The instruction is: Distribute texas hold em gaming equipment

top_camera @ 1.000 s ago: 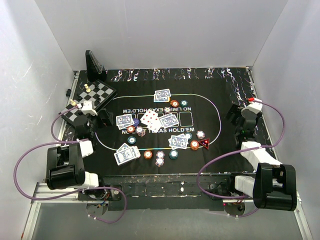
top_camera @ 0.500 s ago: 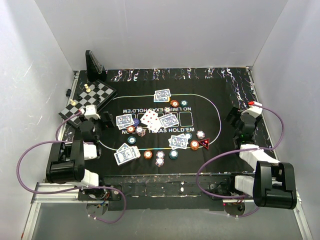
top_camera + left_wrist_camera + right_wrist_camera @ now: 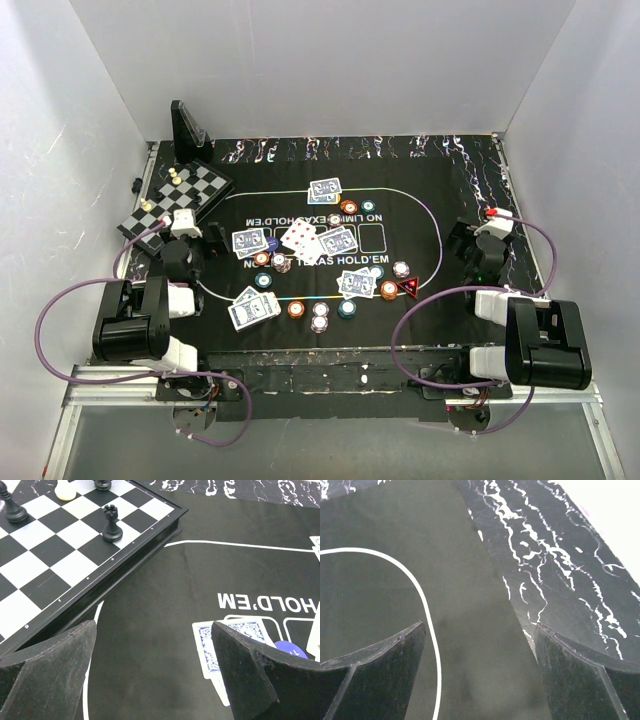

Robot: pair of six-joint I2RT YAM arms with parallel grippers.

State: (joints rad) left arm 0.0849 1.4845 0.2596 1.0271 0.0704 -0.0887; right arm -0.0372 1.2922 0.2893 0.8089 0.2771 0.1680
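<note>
Blue-backed playing cards lie on the black mat: a far pair point(image 3: 325, 189), a left pair point(image 3: 249, 242), a middle pair point(image 3: 338, 241), a near stack point(image 3: 252, 308) and a right pair point(image 3: 357, 283). Face-up red cards point(image 3: 299, 237) lie at the centre. Poker chips are scattered along the near oval line, such as an orange one point(image 3: 388, 290), beside the red triangle marker point(image 3: 408, 288). My left gripper point(image 3: 207, 238) is open and empty, low over the mat beside the left card pair point(image 3: 227, 645). My right gripper point(image 3: 461, 241) is open and empty over bare mat point(image 3: 470, 630) at the right edge.
A chessboard point(image 3: 180, 200) with pieces stands at the left rear, its edge point(image 3: 125, 560) close to my left fingers. A black stand point(image 3: 188, 132) is behind it. White walls close in on three sides.
Both arms have moved only a little. My left gripper turned slightly in place; my right gripper moved left and nearer over the mat's right edge.
</note>
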